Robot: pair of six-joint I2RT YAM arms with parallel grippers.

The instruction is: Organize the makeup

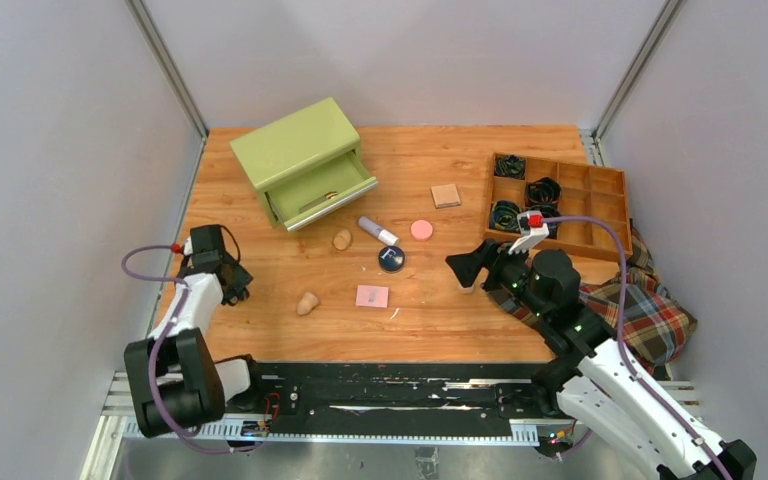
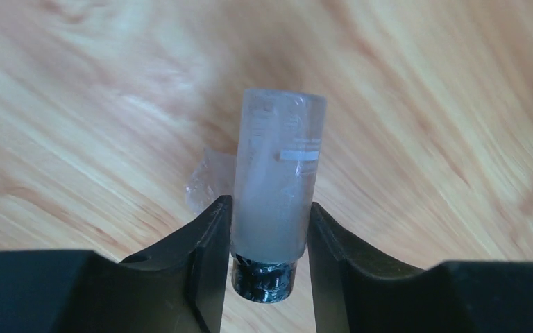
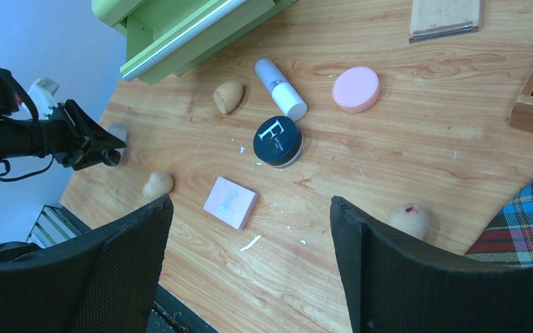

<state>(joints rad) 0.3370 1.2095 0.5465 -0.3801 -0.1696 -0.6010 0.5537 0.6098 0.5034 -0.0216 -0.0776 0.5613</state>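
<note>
The bottle (image 2: 277,173) is frosted clear plastic; the table (image 2: 423,104) is smooth grained wood.

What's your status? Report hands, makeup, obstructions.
Left hand closed on clear bottle. Right hand open, empty. Green drawer open; nothing crowding the bottle.

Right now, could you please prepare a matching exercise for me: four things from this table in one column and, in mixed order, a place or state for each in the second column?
Things:
1. bottle
2. compact
3. bands
4. drawer

Place or state:
a. open
b. in the tray
c. between the left fingers
d. white F on its lid

Pairs: 1-c, 2-d, 3-b, 4-a
</note>
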